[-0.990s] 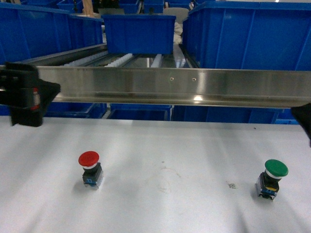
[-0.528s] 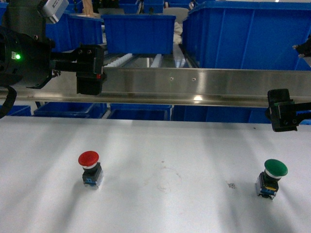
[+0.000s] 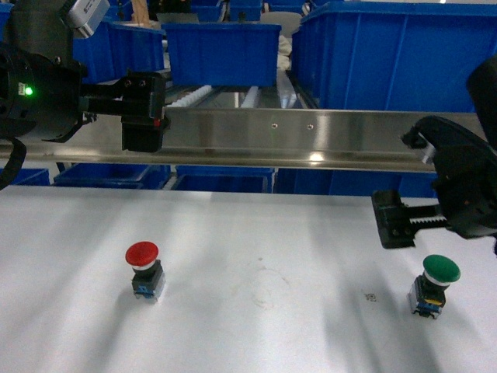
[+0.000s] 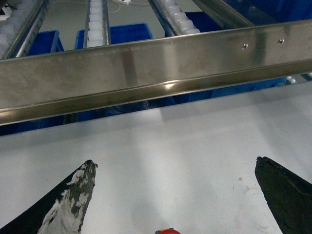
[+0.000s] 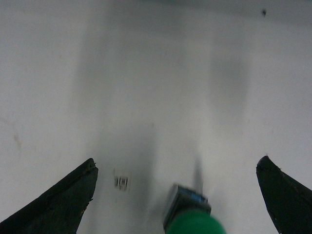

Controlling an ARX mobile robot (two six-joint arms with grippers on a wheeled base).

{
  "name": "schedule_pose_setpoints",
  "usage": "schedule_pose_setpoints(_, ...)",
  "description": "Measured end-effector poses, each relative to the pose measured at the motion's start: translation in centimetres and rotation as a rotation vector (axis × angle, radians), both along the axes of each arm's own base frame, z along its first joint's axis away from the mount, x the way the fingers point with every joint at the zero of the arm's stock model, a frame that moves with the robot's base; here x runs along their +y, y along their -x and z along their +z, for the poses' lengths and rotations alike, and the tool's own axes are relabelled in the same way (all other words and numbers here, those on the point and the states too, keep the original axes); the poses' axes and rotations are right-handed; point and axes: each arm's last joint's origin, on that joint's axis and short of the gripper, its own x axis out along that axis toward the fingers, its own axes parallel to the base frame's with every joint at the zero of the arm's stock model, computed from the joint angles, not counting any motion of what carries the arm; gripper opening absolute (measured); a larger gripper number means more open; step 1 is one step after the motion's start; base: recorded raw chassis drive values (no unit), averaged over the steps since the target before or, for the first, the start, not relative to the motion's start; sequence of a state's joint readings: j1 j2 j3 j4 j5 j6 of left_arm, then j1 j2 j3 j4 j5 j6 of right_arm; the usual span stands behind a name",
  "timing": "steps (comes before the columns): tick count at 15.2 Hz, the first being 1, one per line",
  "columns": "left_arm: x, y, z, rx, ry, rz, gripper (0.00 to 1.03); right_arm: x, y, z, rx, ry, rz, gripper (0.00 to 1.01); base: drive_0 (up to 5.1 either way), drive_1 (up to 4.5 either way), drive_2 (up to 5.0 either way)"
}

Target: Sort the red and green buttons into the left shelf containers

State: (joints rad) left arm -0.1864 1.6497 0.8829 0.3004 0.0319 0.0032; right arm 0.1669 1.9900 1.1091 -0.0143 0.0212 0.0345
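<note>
Black arms, green LED, scuffed pincer fingertips.

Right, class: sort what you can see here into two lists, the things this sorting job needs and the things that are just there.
Part of the job:
- red button
- green button
- blue bins on the shelf
- left gripper, fingers open
- right gripper, fingers open

Just there:
- steel shelf rail
- white table
- small dark speck on the table

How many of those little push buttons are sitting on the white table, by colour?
Red button: 1
Green button: 1
Total: 2, both standing on the white table.
</note>
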Motion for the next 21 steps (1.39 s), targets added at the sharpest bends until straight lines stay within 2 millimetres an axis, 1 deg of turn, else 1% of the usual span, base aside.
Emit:
schedule_pose_setpoints(1,0.0,0.0,0.0,0.000,0.000,-0.001,0.98,0.3,-0.9,0.2,0.002,0.002,0.001,0.98,0.0,0.00,0.0)
schedule_pose_setpoints(5,0.0,0.0,0.0,0.000,0.000,0.001,0.98,0.1,-0.7,-0.7,-0.016,0.105,-0.012,0.98,0.0,0.00,0.0)
schedule_pose_setpoints(6,0.0,0.0,0.0,0.000,-0.001,0.001,0.98,-0.1,-0.6,-1.2,0.029,0.094,-0.010,0.98,0.0,0.00,0.0)
schedule_pose_setpoints(8,0.0,0.0,0.0,0.000,0.000,0.001,0.98,-0.7,-0.6,-2.6,0.051,0.121,-0.036,0.98,0.0,0.00,0.0)
schedule_pose_setpoints(9,0.0,0.0,0.0,0.000,-0.001,0.001,0.98,-1.0,-0.3,-3.2,0.050,0.140,-0.051,0.98,0.0,0.00,0.0)
schedule_pose_setpoints(10,0.0,0.0,0.0,0.000,-0.001,0.002,0.98,-1.4,0.4,-3.9,0.077,0.146,-0.059,0.98,0.0,0.00,0.0)
schedule_pose_setpoints(13,0.0,0.0,0.0,0.000,-0.001,0.002,0.98,-2.0,1.3,-4.9,0.099,0.139,-0.079,0.98,0.0,0.00,0.0)
schedule_pose_setpoints(15,0.0,0.0,0.0,0.000,-0.001,0.002,0.98,-1.7,2.0,-5.5,0.116,0.119,-0.076,0.98,0.0,0.00,0.0)
schedule_pose_setpoints(18,0.0,0.0,0.0,0.000,-0.001,0.002,0.98,-1.1,2.9,-6.2,0.097,0.092,-0.086,0.98,0.0,0.00,0.0)
schedule_pose_setpoints(21,0.0,0.0,0.0,0.000,-0.001,0.002,0.98,-1.2,3.2,-6.4,0.056,0.069,-0.121,0.98,0.0,0.00,0.0)
